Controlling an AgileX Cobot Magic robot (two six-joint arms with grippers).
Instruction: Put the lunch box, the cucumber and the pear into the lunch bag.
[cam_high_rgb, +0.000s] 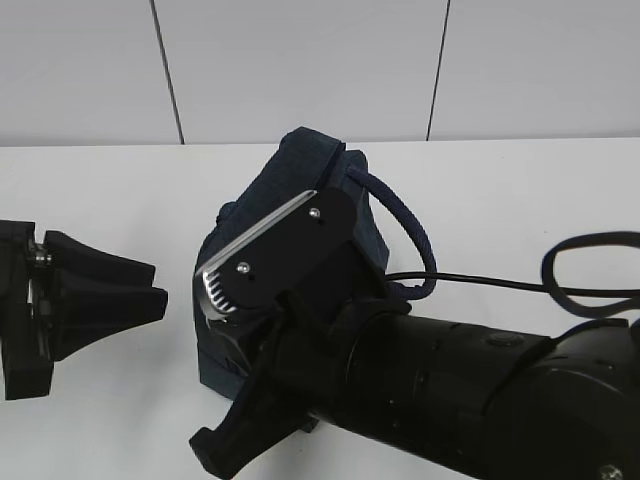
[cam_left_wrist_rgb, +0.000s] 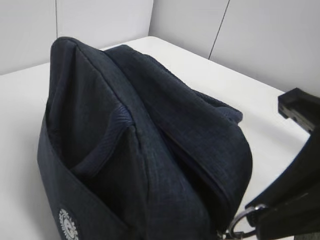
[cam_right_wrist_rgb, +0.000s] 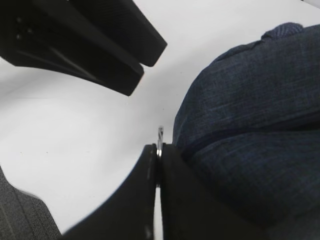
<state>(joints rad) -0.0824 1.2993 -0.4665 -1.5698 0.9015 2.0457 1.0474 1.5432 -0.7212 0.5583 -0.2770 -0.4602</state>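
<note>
The dark navy lunch bag (cam_high_rgb: 290, 200) sits mid-table on the white table (cam_high_rgb: 520, 200), its zipper seam shut so no contents show. The right gripper (cam_right_wrist_rgb: 159, 150) is pinched tight on the silver ring pull (cam_left_wrist_rgb: 245, 216) at the bag's end. The left gripper (cam_high_rgb: 150, 290) hangs just left of the bag, touching nothing; how wide it stands cannot be told.

No readable text; round white emblem (cam_left_wrist_rgb: 68, 225) on lunch bag (cam_left_wrist_rgb: 150, 150) illegible.
</note>
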